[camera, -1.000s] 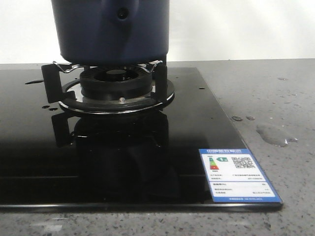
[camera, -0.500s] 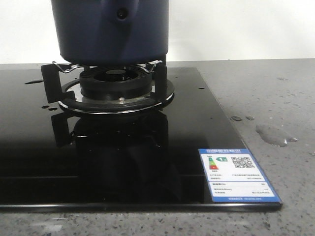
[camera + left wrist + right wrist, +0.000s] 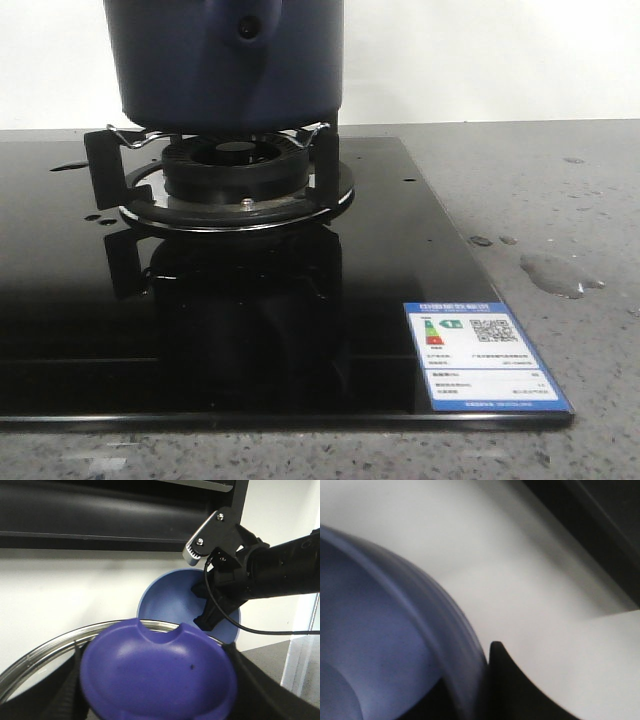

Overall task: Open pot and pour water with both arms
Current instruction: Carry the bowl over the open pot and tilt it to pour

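- pot (image 3: 225, 60) sits on burner stand (image 3: 235, 180), base on the wire supports, so stable for pouring.
- left gripper: purple lid (image 3: 157, 672) between its 2 jaws, apparently gripped, held off pot.
- right gripper (image 3: 215, 605): jaws at light blue bowl (image 3: 170, 600), open or closed cannot tell.
- water (image 3: 555, 275) puddled on counter.

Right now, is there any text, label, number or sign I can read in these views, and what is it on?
Only one item bears print: the blue-and-white sticker on the near right corner of the black glass hob.
Its header, table rows and numbers: too small and blurred to read.
It shows a QR code and coloured rating bars.
Pot, both wrist views: no text.
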You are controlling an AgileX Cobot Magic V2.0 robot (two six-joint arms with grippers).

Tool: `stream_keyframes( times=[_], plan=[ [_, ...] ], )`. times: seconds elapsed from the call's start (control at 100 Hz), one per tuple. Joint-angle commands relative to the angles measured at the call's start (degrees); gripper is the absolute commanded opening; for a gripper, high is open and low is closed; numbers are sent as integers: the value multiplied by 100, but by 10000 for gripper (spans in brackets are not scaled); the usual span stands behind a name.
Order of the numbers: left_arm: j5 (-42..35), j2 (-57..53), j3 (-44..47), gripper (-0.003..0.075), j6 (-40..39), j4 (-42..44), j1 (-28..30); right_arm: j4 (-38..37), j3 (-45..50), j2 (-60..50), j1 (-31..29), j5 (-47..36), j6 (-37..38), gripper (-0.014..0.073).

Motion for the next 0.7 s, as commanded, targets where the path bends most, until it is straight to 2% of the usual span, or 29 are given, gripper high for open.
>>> stream_keyframes(
  times=[0.0, 0.69],
  plan=[
    [58, -69, -190, 336, -45, -308, -88, -882, -191, -368, 41, -437, 189, -39],
    [-347, -69, -190, 336, 14, -55, -514, -2680, -191, -378, 615, -532, 339, -40]
  ],
)
